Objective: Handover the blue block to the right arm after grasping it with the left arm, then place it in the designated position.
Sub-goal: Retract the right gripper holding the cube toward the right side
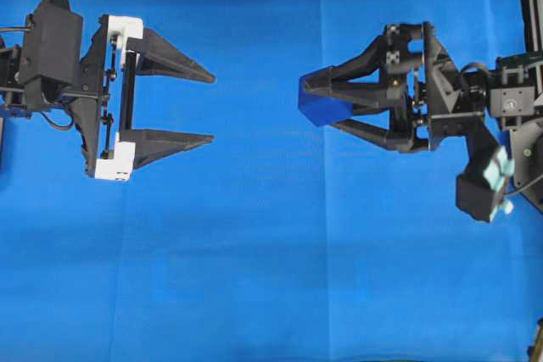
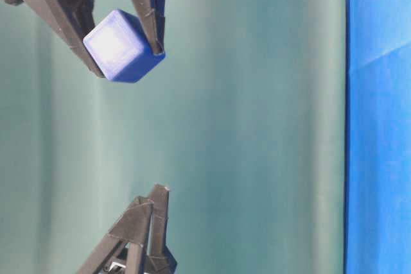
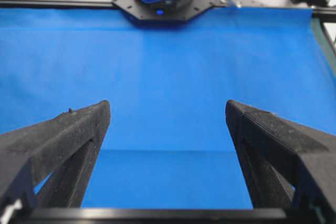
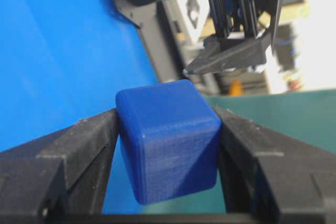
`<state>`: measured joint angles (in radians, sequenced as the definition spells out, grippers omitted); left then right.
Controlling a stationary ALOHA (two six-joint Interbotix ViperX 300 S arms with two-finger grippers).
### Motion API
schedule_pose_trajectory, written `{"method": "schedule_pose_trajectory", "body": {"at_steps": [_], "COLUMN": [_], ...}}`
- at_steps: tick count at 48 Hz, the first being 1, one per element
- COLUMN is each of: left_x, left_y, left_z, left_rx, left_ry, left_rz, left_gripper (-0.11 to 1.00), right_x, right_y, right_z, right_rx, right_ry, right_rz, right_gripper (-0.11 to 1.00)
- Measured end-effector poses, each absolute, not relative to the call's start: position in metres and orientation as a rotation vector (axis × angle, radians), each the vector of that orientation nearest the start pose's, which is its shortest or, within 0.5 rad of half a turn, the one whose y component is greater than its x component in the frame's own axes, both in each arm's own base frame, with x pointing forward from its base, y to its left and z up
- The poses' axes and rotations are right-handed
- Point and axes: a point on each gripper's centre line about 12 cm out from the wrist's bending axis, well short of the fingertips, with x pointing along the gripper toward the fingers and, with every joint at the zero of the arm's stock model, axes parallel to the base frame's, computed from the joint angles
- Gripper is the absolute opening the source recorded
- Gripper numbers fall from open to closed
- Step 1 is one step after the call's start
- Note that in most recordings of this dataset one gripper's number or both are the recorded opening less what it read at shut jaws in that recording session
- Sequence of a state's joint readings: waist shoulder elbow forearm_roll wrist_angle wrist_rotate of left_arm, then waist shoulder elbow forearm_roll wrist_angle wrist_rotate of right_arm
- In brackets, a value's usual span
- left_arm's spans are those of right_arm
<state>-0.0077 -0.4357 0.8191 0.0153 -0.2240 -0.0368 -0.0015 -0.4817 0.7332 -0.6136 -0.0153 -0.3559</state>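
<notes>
Blue cloth (image 1: pixel 271 252) covers the work surface throughout. The right gripper (image 1: pixel 316 101) is clamped on the blue block (image 1: pixel 322 108), which sits between its fingertips, clear above the cloth. The left gripper (image 1: pixel 212 108) stands spread wide and empty, well apart, directly opposite. Placement, in my judgement, falls to the right arm alone.

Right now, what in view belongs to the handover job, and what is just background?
Job:
- blue block, clamped in the right gripper
- left gripper, open, holding nothing

Background:
- blue cloth
- green backdrop
- black arm base
</notes>
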Motion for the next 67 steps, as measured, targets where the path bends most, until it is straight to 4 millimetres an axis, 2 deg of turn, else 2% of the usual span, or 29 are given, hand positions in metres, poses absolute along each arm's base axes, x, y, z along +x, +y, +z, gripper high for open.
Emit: {"method": "schedule_pose_trajectory", "body": {"at_steps": [19, 29, 37, 67], "left_x": [0.322, 0.322, 0.322, 0.322], "left_y": [-0.003, -0.003, -0.003, -0.003], "left_z": [0.293, 0.293, 0.293, 0.294], "left_rx": [-0.021, -0.020, -0.018, -0.020], "left_ry": [0.158, 0.160, 0.160, 0.157], "left_rz": [-0.009, -0.009, -0.011, -0.009], "left_gripper": [0.93, 0.93, 0.93, 0.93], "right_x": [0.316, 0.308, 0.302, 0.300], "right_y": [0.006, 0.004, 0.003, 0.003], "right_z": [0.322, 0.325, 0.326, 0.327], "right_rx": [-0.339, -0.097, -0.025, -0.021], "right_ry": [0.221, 0.239, 0.247, 0.248], "right_rz": [0.061, 0.015, -0.004, -0.007], "right_gripper": [0.42, 0.42, 0.42, 0.42]}}
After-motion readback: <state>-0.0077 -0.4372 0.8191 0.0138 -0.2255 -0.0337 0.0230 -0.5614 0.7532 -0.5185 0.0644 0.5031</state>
